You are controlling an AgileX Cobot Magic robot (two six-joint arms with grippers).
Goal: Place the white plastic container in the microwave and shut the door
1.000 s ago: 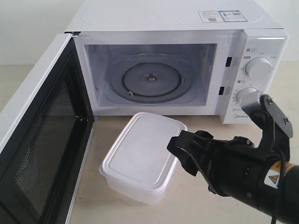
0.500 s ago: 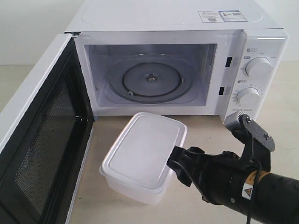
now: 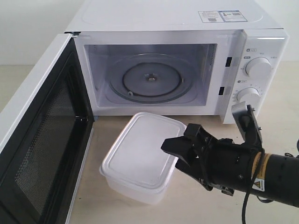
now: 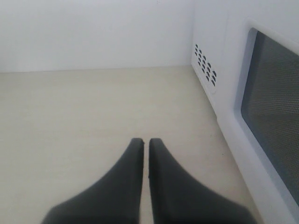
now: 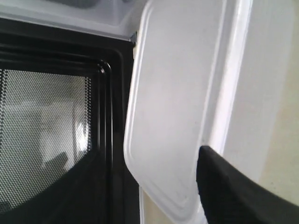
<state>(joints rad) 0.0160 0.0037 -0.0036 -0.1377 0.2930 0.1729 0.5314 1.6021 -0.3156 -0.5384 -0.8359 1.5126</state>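
Note:
The white plastic container (image 3: pixel 140 149) sits lidded on the table in front of the microwave (image 3: pixel 163 18). Its door (image 3: pixel 42 140) is swung wide open to the left, and the glass turntable (image 3: pixel 152 77) inside is bare. My right gripper (image 3: pixel 179 154) is open at the container's right end, its fingers spread by the lid's edge. In the right wrist view the lid (image 5: pixel 173 93) fills the middle, with one dark finger (image 5: pixel 233 191) beside its rim. My left gripper (image 4: pixel 145 142) is shut on nothing, over bare table beside the door's outer face (image 4: pixel 275 107).
Two round knobs (image 3: pixel 258 67) sit on the microwave's right panel, just above my right arm. The open door's black inner frame (image 5: pixel 107 116) stands close to the container's left side. Vent holes (image 4: pixel 205 65) mark the microwave's side wall.
My right arm moved down, its wrist rolling as it went, and the fingers now sit at the container's right end. The container has not moved.

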